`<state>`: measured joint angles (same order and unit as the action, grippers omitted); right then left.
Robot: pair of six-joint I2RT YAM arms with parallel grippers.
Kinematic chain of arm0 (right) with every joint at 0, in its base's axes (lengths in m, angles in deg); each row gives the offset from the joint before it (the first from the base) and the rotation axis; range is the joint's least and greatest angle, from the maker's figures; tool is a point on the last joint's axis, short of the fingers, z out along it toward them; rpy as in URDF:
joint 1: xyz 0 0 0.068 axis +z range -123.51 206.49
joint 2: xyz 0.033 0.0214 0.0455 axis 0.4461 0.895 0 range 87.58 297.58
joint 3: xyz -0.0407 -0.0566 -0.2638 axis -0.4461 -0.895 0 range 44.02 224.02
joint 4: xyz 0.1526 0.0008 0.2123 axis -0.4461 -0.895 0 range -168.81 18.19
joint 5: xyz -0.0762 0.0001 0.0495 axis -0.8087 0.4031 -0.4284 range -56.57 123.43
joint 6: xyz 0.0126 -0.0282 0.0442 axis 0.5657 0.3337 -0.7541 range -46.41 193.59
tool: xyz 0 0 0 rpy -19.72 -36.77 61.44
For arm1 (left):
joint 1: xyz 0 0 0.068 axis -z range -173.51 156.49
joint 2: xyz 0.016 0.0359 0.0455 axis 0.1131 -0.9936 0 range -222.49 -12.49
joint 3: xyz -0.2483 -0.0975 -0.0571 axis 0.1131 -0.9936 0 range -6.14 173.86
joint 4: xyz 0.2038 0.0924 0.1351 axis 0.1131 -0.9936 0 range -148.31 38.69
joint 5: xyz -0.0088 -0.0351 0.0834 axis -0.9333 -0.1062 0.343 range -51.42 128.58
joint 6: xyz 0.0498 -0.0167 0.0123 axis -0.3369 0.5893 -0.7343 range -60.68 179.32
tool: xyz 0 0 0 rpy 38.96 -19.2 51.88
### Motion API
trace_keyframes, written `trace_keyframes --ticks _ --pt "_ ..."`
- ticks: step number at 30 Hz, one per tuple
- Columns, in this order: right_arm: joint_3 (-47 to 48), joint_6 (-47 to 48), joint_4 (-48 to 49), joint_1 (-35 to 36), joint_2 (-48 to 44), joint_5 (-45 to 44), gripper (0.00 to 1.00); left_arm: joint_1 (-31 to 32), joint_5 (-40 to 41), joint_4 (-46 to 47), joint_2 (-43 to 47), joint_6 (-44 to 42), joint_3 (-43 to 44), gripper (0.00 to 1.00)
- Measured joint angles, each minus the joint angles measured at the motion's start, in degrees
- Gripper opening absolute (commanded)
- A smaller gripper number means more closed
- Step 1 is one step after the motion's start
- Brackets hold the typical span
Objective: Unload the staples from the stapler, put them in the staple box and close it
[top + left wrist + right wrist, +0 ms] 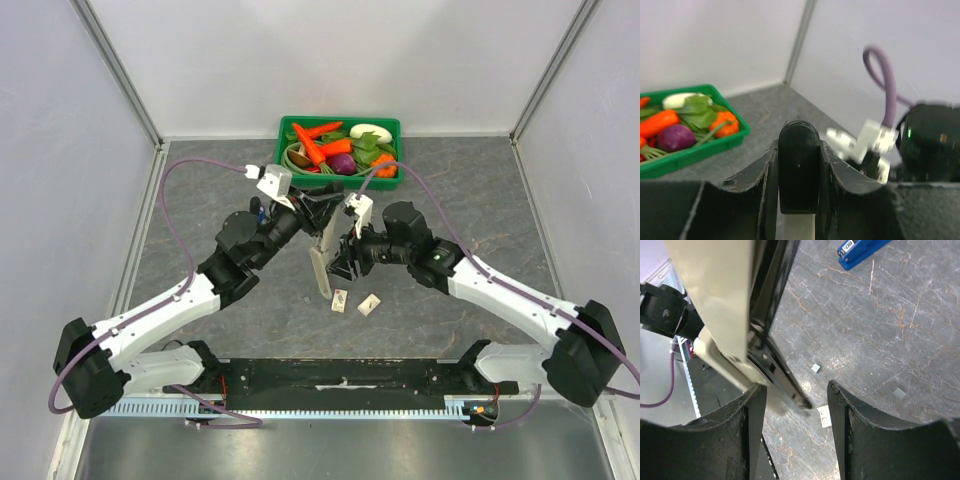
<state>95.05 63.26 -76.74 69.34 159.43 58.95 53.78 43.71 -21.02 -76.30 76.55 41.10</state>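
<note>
Up above the grey stone-look table (480,200), the cream and black stapler (320,268) hangs almost upright between the two arms. The left gripper (798,160) is squeezed tight on its round black end. The right gripper (796,388) is spread apart, with the stapler's thin metal rail just ahead of its fingertips. Two small white pieces (340,300) lie on the table just below. A green plastic basket (390,183) of toy vegetables sits at the back.

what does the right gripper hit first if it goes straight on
Probably the stapler: its end hangs just ahead of the right gripper, though depth is hard to judge.
</note>
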Motion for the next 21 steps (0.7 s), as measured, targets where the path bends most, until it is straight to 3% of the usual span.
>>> trace_keyframes --ticks 8,12,17,21 --pt "5.86 3.65 -6.19 0.31 -6.88 2.62 0.64 0.83 -12.13 -17.2 0.79 -2.36 2.32 0.02" --pt "7.91 5.14 -10.97 2.23 -8.76 1.07 0.65 0.85 -15.37 -20.98 1.44 -3.04 4.22 0.02" --pt "9.46 5.22 -14.97 3.04 -11.08 -3.93 0.65 0.85 -15.5 -26.51 2.89 -4.13 4.59 0.02" --pt "9.55 4.55 -18.05 3.04 -12.24 -6.47 0.65 0.85 -11.04 -30.29 4.35 -4.94 4.61 0.02"
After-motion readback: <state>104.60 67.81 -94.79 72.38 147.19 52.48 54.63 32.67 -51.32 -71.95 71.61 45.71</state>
